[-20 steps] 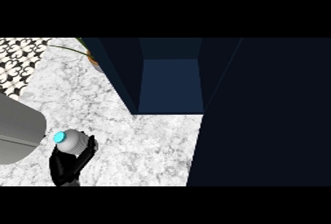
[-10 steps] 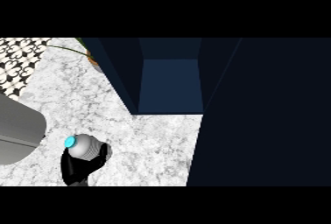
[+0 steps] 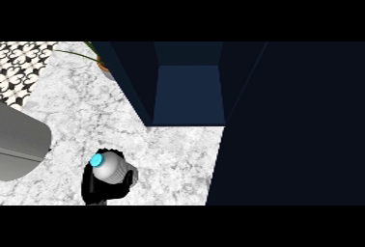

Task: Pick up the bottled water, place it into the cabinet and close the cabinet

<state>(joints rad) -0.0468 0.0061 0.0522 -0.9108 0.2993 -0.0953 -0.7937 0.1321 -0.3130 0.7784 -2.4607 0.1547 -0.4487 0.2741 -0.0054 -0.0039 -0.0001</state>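
Low on the white marbled counter (image 3: 171, 159), a black hand (image 3: 107, 189), the left by its place, curls round the ribbed grey bottled water (image 3: 111, 169) with its cyan cap. The dark blue cabinet (image 3: 189, 91) stands open beyond.

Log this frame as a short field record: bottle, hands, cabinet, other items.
bottle: grey, cyan cap, held above the marble counter at lower left
hand: one black hand curled round the bottle; which arm it is, cannot tell
other hand: not in view
cabinet: dark blue, open, interior visible, nothing seen inside
cabinet door: swung open at right
other: grey rounded object at left edge; plant at top
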